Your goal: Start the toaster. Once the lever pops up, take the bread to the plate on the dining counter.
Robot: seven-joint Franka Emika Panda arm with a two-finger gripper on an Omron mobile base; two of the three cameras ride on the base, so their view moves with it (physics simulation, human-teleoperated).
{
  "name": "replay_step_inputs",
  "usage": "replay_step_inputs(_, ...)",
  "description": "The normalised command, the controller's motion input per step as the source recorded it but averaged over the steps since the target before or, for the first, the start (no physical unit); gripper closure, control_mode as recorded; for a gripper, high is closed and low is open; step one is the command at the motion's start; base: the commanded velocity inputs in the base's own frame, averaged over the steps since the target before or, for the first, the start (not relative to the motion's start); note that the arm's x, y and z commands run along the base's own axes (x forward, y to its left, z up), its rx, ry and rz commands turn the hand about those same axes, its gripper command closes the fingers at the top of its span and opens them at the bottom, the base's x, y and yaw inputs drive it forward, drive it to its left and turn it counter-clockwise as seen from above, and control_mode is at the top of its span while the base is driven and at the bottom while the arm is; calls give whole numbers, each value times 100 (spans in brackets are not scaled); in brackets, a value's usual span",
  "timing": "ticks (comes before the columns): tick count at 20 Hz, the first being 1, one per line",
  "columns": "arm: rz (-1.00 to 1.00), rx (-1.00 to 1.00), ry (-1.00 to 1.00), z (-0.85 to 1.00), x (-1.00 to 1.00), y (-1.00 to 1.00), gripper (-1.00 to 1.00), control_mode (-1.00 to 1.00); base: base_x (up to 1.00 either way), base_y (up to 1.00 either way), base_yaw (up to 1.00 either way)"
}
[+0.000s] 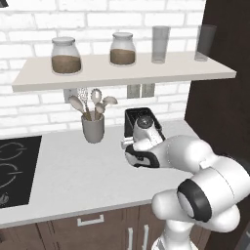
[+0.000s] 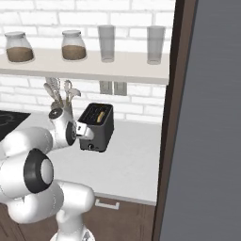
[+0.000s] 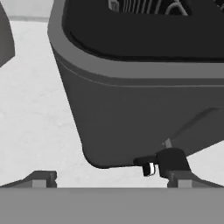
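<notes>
The dark grey toaster (image 2: 100,127) stands on the white counter by the brick wall, and a thin tan edge of the bread (image 2: 96,114) shows in one slot. My gripper (image 2: 84,130) is at the toaster's lower left front, almost touching it. In the left base view my hand covers most of the toaster (image 1: 138,115). In the hand view the toaster (image 3: 131,100) is very close, and my gripper (image 3: 111,179) is open with its tips wide apart. The right fingertip (image 3: 181,178) sits just under a small dark tab (image 3: 162,162) low on the toaster. The plate and the dining counter are out of view.
A grey utensil cup (image 1: 93,128) with spoons stands left of the toaster. A black cooktop (image 1: 14,168) lies at the counter's left end. A shelf (image 1: 122,73) with jars and glasses hangs overhead. A tall dark panel (image 2: 207,117) closes off the right side.
</notes>
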Motion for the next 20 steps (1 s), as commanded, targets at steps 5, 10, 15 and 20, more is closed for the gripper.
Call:
replay_step_inputs(5,0,9,-20,85,-76,-27,-100,-100,0,0,0)
replay_step_inputs(10,-2,20,-1,100,-31,-37,-100,-100,0,0,0)
replay_step_inputs(15,-7,14,9,100,0,-35,-100,-100,0,0,0)
replay_step_inputs(20,-11,5,15,100,0,-22,-100,-100,0,0,0)
